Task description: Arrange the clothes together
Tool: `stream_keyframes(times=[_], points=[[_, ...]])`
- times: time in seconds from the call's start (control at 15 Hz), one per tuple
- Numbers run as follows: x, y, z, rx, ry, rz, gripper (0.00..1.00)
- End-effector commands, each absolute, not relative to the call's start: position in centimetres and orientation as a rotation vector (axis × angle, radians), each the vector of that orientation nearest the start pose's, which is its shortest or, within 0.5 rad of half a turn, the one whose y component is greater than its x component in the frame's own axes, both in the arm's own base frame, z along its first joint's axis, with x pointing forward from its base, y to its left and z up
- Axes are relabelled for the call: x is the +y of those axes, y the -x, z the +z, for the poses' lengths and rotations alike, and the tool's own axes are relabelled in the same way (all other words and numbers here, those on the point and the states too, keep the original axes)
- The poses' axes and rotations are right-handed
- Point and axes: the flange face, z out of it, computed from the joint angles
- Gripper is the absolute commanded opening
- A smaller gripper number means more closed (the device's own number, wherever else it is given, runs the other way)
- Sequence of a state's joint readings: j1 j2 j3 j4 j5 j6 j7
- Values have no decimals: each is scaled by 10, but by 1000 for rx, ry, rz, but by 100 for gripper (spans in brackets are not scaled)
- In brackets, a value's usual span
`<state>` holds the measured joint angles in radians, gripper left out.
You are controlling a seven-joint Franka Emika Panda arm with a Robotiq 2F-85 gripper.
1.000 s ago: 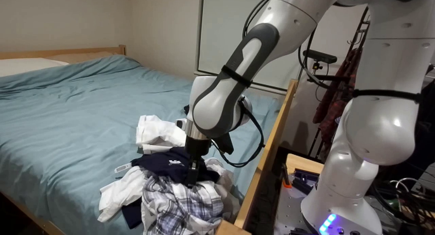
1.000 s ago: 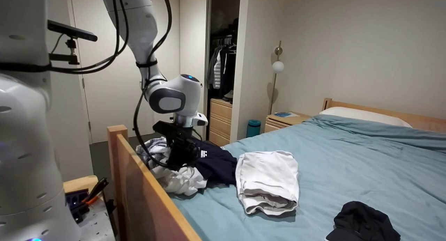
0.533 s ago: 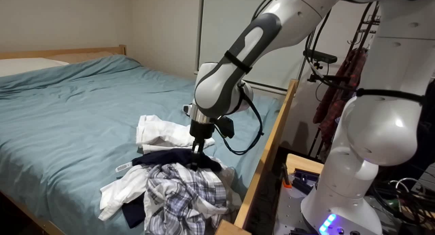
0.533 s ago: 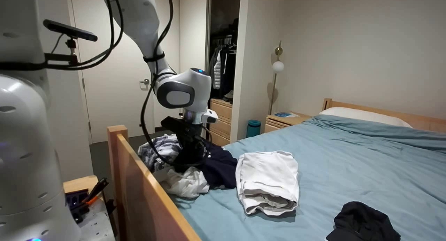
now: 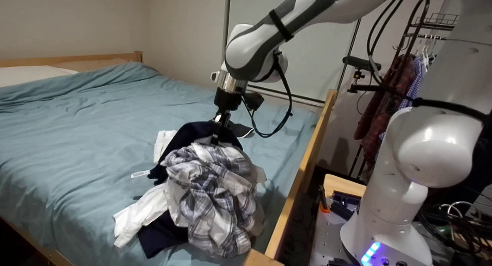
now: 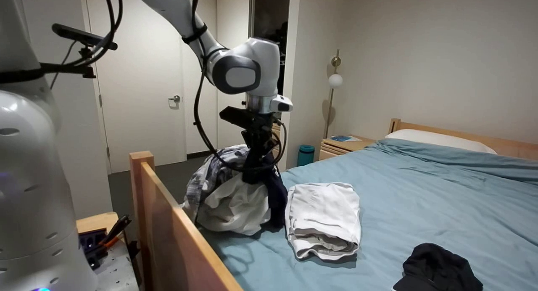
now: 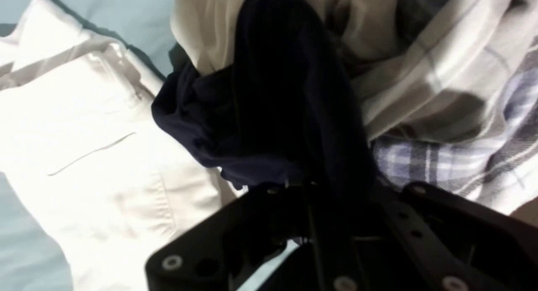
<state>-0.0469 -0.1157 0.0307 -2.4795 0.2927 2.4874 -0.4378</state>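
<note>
Working from afar, I have the claw (image 5: 216, 138) clenched on a navy cloth (image 5: 190, 132), its tips sunk in a fold, above a wrinkled blue sheet (image 6: 399, 190); I cannot tell whether they also pinch the plaid cloth (image 5: 215, 181) just below. The clothes (image 6: 235, 194) bunch into a raised, rounded bundle whose lower folds drape onto the sheet, with only a narrow strip of it separating them from the wooden footboard (image 6: 176, 236). Toward the headboard (image 6: 510, 147), the sheet runs wide and open.

The plaid hangs in soft, twisted folds of grey, white and lavender. In an exterior view, a cream cloth (image 6: 237, 205) bulges loosely between the plaid and the navy. A sleeve-shaped white piece (image 5: 142, 216) spreads flat at the bundle's base, next to a dark corner of navy fabric (image 5: 161, 235), and a narrow white tag (image 5: 140, 174) pokes out at the navy cloth's edge.

Beside the bundle, a folded white garment (image 6: 323, 219) lies flat and squared, its layered edges showing; the wrist view picks out a slit and stitching. Whether the navy cloth touches it, I cannot tell. A black cap (image 6: 439, 268) rests well apart, with bare sheet between it and the white garment.
</note>
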Motion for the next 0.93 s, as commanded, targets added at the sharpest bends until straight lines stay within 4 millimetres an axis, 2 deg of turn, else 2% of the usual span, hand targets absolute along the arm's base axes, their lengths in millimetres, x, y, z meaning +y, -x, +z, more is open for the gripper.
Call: stream_keyframes(times=[0.0,0.13,0.33,0.6,0.87], points=[[-20,-492,388,-245,2995,-267,7],[-20,-498,394,-251,2996,-251,7],[-11,-496,385,-288,2974,-184,7],[10,-484,346,-345,2931,-25,7],[15,-481,301,-326,2924,66,7]])
